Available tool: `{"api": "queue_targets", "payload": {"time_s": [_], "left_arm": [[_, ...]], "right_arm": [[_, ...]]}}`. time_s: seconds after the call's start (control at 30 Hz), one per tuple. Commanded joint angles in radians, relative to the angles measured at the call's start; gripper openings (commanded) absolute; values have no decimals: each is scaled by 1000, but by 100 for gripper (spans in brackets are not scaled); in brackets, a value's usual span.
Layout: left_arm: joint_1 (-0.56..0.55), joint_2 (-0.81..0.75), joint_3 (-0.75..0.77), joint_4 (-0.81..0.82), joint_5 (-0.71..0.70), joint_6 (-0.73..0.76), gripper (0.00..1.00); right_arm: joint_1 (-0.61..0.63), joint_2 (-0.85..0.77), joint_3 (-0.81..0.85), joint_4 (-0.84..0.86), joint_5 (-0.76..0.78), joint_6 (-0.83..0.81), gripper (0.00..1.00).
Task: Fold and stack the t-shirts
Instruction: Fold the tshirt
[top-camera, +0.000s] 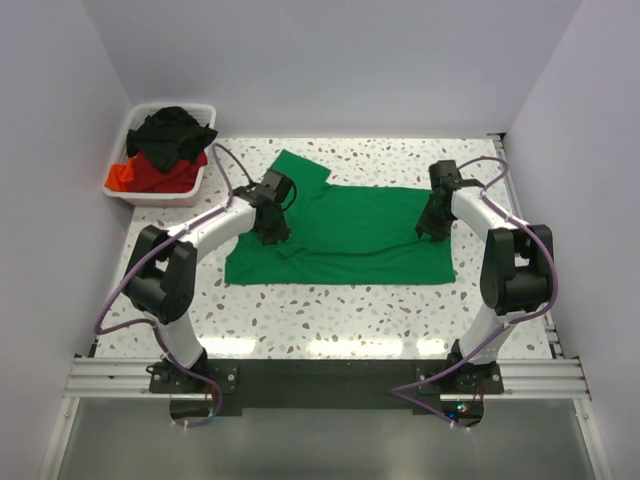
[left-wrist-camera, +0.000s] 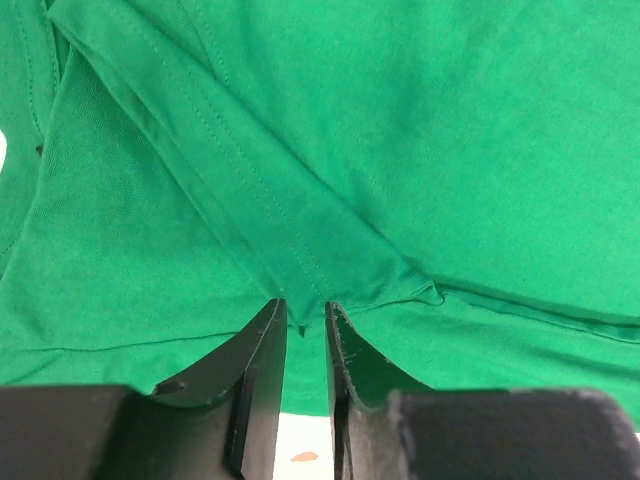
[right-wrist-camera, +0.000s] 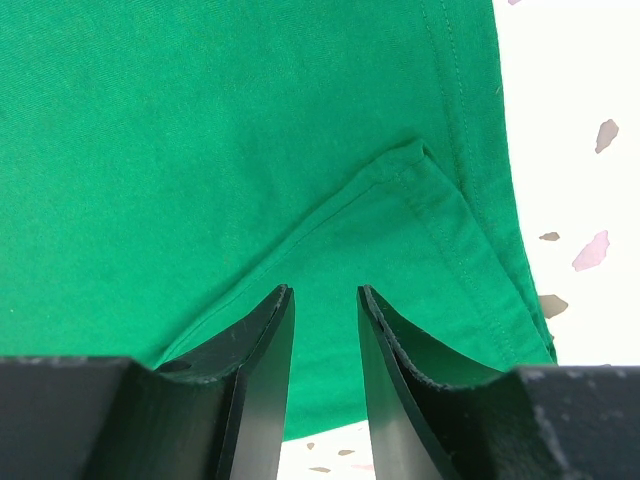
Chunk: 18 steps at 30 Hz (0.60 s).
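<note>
The green t-shirt (top-camera: 360, 235) lies spread on the speckled table (top-camera: 330, 310), in the middle of the top view, with its long side going from left to right. One sleeve points up toward the upper left, just above the left arm. The cloth is mostly flat, with some soft folds near its left part.

The left gripper (top-camera: 272, 232) points down onto the left part of the shirt. In its wrist view the two black fingers (left-wrist-camera: 262, 360) are a little apart, with only a narrow gap between them. The pointed corner of a folded layer (left-wrist-camera: 330, 270) reaches just to the fingertips. I cannot tell if the tips touch this corner. Lower in the gap a small piece of white table is visible.

The right gripper (top-camera: 430, 228) points down on the right part of the shirt, close to its right edge. Its fingers (right-wrist-camera: 265, 360) are also apart, a bit wider than the left ones. Between them I see green cloth, and nothing is pinched. A stitched corner of the hem (right-wrist-camera: 420, 165) lies folded over just above the fingertips, and bare table shows on the right side of this view.

In the upper left corner of the top view a white bin (top-camera: 155, 197) stands on the table, well apart from the green shirt. A black t-shirt (top-camera: 175, 130) lies crumpled on top inside it, and a red t-shirt (top-camera: 150, 172) is under it.
</note>
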Motion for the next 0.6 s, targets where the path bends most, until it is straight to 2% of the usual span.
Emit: {"api": "queue_targets", "payload": {"time_s": [0.0,0.17,0.57], "left_arm": [[-13,-44,-19,-24,-12,-31,28],[-20,-36,-36,-22,0,-42,32],[-31,25,-64,19,33,-57,33]], "right_arm": [[6,-25,18,-9,-5,4,36],[7,-28,11,-10,-9,3,35],[7,-23,18,-12,-5,-4,35]]}}
